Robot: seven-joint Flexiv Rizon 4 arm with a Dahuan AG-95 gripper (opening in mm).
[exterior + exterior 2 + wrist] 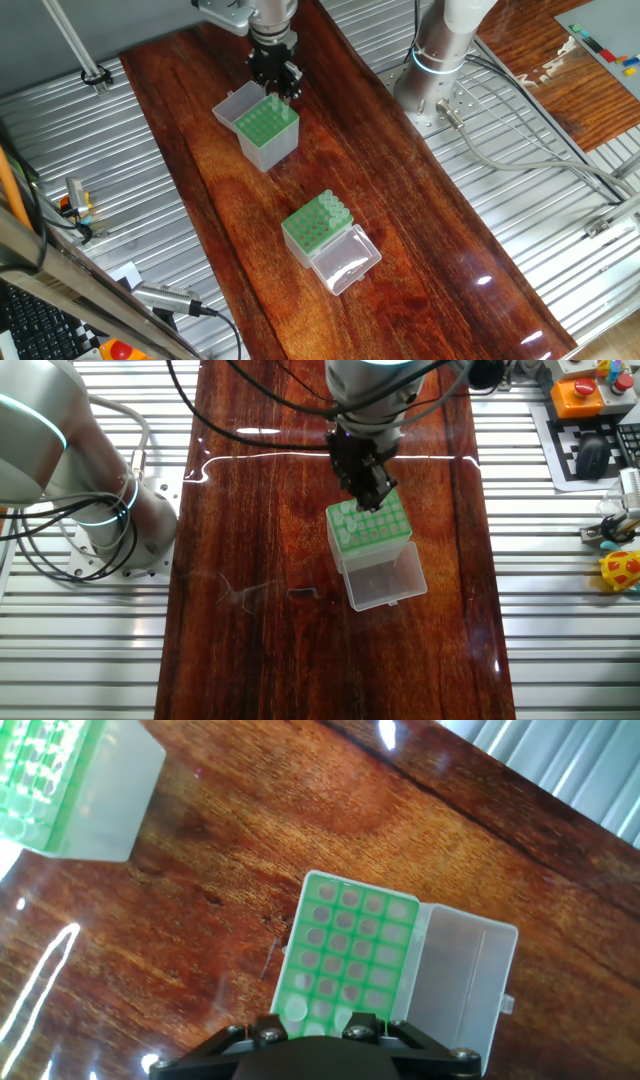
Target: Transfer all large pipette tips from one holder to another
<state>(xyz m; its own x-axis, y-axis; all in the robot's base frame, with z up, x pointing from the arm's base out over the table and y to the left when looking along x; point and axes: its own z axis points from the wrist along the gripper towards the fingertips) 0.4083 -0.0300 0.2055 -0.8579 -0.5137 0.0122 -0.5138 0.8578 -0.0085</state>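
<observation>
The taller lidded holder [266, 128] stands at the back of the wooden table with its clear lid [233, 102] open. It also shows in the other fixed view [372, 528] and in the hand view [350, 955]. My gripper [276, 88] [364, 488] hangs right over its corner. I cannot tell whether the fingers hold anything. A few pale large pipette tips [297, 1010] sit in the holes nearest the gripper. The shorter grey-sided holder [322, 237] [70, 785] stands apart, with several tips [334, 209] along one edge. In the hand view only the gripper's dark body [320, 1058] shows.
The robot base [440, 45] [95, 490] stands on ribbed metal beside the table, with cables [520, 150] trailing from it. A button box [580, 395] and a yellow toy [620, 570] lie off the table's edge.
</observation>
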